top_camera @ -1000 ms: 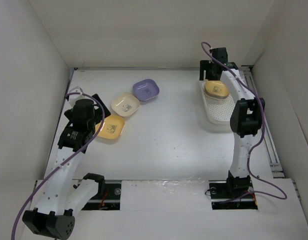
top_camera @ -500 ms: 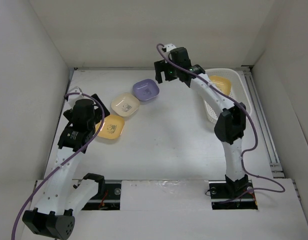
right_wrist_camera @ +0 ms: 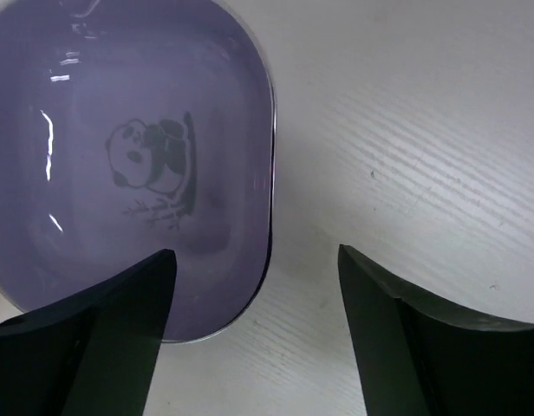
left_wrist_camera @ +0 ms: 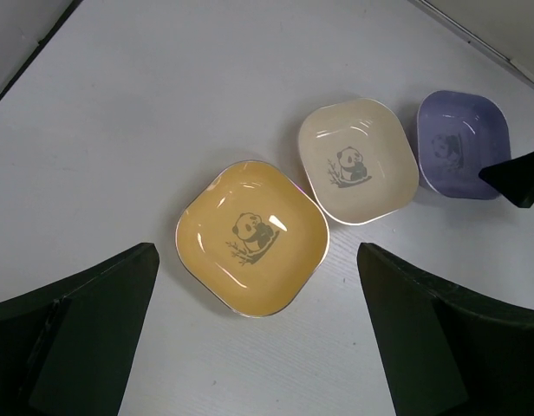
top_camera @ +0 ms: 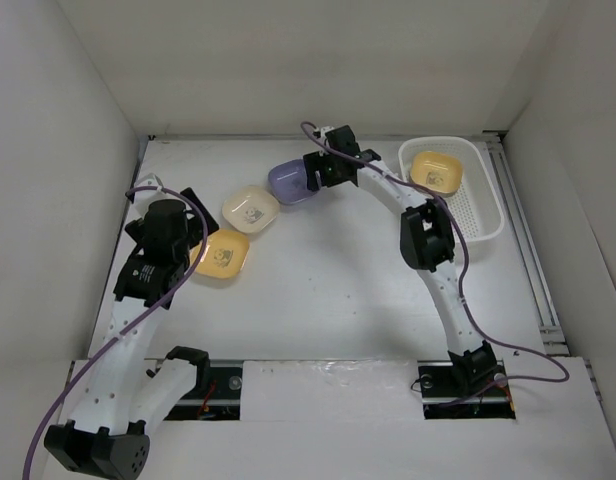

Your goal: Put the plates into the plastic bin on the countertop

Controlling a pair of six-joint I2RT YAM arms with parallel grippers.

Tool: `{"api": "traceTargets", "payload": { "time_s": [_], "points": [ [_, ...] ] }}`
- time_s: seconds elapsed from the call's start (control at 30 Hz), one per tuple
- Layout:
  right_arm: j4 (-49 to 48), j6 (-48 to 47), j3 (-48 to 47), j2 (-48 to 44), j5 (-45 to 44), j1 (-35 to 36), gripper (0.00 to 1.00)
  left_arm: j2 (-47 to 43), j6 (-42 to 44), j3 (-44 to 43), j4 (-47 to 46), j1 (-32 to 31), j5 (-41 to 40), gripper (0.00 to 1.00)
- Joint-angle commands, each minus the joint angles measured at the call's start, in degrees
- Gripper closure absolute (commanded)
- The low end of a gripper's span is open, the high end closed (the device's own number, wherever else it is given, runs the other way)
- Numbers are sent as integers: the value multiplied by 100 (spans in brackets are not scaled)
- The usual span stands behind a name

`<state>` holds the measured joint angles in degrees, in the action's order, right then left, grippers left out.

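At the far middle of the countertop [top_camera: 328,290], the right gripper [right_wrist_camera: 254,251] hovers over the near-right edge of the purple plate [right_wrist_camera: 137,156]. Its jaws are spread wide, one finger above the inside of the plate and the other above the bare surface outside the rim. I think this position prepares a pinch on the rim, because such a shallow dish gives no other place to take it. Whether the fingers touch it already, I cannot tell.

The left gripper [left_wrist_camera: 254,251] is also fully spread and holds nothing. It hangs over the yellow-orange plate [left_wrist_camera: 252,236] at the left side, probably waiting for its turn.

Three plates lie flat and upright on the countertop in a diagonal row: the yellow-orange one nearest to the left arm, then the cream plate [left_wrist_camera: 358,160] just beside it, then the purple one. They are close to each other, and I cannot say if the rims touch. One more yellow-orange plate [top_camera: 435,172] lies in the far end of the white plastic bin [top_camera: 478,215], at the far right corner, well apart from the row.

Each plate is a rounded square, glossy, with a thin pale rim and a small grey panda with a bamboo twig in the centre.
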<state>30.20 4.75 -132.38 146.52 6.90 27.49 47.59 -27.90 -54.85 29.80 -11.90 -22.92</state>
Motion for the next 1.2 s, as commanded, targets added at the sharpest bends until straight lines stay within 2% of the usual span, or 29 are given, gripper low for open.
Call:
{"api": "traceTargets", "payload": {
  "time_s": [0.0,0.03,0.13,0.17,0.27,0.43,0.5,0.6,0.67,0.77,0.87,0.97,1.17],
  "points": [
    [-66,105,-377,-185,-47,20,21,-92,-22,36,-97,4,-12,0],
    [-6,105,-324,-133,-48,20,34,-92,-22,36,-97,4,-11,0],
    [-5,166,-254,-132,-109,-32,60,-92,-22,36,-97,4,-11,0],
    [47,166,-201,-132,-110,-33,73,-92,-22,36,-97,4,-11,0],
    [101,289,-44,-132,-39,-147,98,-92,-22,36,-97,4,-11,0],
    [30,342,300,-501,-39,-332,99,-92,-22,36,-150,4,-11,0],
    [30,342,370,-572,48,-393,89,-92,-22,36,-150,4,42,0],
    [109,290,318,-519,49,-393,89,-92,-22,36,-150,4,42,0],
    [180,289,265,-370,49,-393,80,-92,-22,36,-150,4,42,0],
    [180,289,327,-317,-4,-340,80,-92,-22,36,-150,4,42,0],
    [180,289,467,-369,-4,-340,100,-92,-22,36,-150,4,42,0],
    [-13,429,956,-790,-83,-401,100,-92,-22,36,-150,4,42,0],
    [-813,720,2399,-2661,-83,-998,100,-92,-22,36,-150,4,-19,0]
  ]
}}
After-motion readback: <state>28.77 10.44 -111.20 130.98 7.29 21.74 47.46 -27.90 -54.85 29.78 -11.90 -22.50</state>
